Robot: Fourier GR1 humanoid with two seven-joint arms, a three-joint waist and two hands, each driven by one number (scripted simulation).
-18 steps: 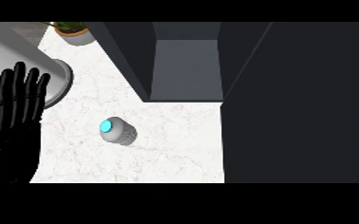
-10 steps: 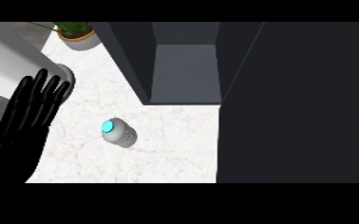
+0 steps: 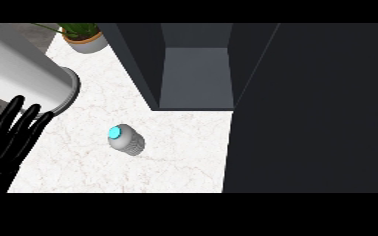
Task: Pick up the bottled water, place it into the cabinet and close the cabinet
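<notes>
the bottled water sits on the white marbled tabletop, left of the middle of the view and out in the open, with nothing touching it. its bright blue cap shows at its upper-left end and its grey ribbed body runs away toward the lower right; from this steep angle i cannot tell whether it stands upright or leans.

the left hand shows at the left edge, low in the view. its black fingers are straight and spread a little, pointing up the view, and it has hold of nothing. it is near the bottle but apart from it, with a strip of bare tabletop between the two. just above the fingertips a broad grey cylinder slants in from the upper-left edge, and its rounded end stands on the tabletop. the right hand shows nowhere in the view.

the cabinet stands beyond the bottle, up and to the right of it. it is open: dark side walls frame a grey inner floor, and nothing lies in it. a wide dark panel fills the right side of the view from top to bottom and covers the tabletop's right part. a potted plant with green leaves in a grey pot with an orange rim stands at the far left corner, just beside the cabinet's left wall and well apart from the bottle.
</notes>
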